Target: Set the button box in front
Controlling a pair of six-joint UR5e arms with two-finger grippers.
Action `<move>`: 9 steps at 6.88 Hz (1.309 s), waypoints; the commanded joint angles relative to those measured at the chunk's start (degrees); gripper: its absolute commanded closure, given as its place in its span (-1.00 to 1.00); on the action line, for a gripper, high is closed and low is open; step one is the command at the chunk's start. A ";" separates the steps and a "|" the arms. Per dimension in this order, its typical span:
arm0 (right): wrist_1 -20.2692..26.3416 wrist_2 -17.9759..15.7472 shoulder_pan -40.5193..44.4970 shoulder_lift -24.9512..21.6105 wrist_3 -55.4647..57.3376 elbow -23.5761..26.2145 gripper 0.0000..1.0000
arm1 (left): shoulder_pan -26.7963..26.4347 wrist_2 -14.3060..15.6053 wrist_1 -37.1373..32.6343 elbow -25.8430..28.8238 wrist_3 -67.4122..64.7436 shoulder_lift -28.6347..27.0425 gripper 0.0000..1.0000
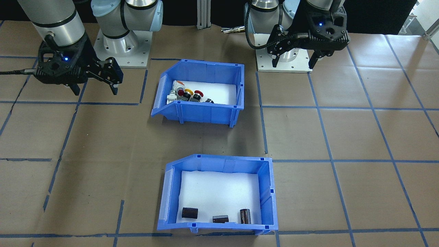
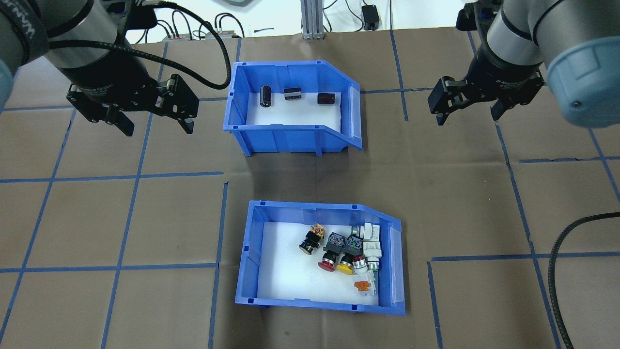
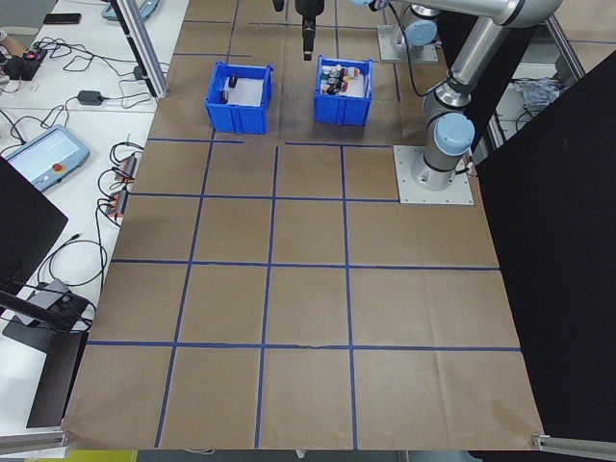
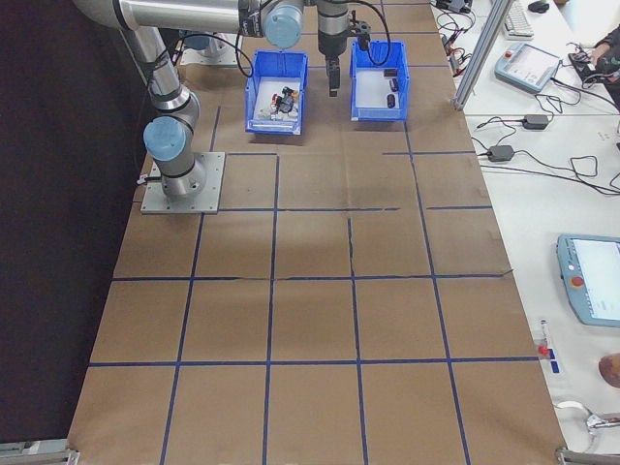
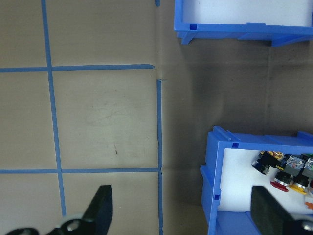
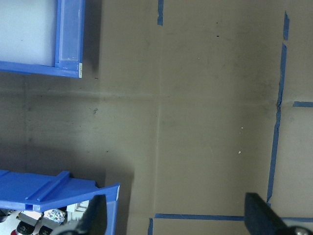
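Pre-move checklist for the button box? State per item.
1. Button box identified: holds the coloured push-buttons, near the robot. Ok.
2. Other bin, holding dark cylinders, apart from the box. Ok.
3. Left tool open and empty. Ok.
4. Right tool open and empty. Ok.
5. Either tool touching the box: neither, both hover beside the other bin. Ok.
6. Box already in front: still sits behind the other bin. Not ok.

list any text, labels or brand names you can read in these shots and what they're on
Left gripper: white print on its wrist body, too small to read.
Right gripper: white print on its body, too blurred to read.
Button box and the second blue bin: no readable text.
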 commanded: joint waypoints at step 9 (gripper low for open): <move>0.17 0.11 0.01 6.62 -15.29 -7.08 -1.00 | 0.09 0.00 0.20 -0.54 -0.12 -0.53 -1.00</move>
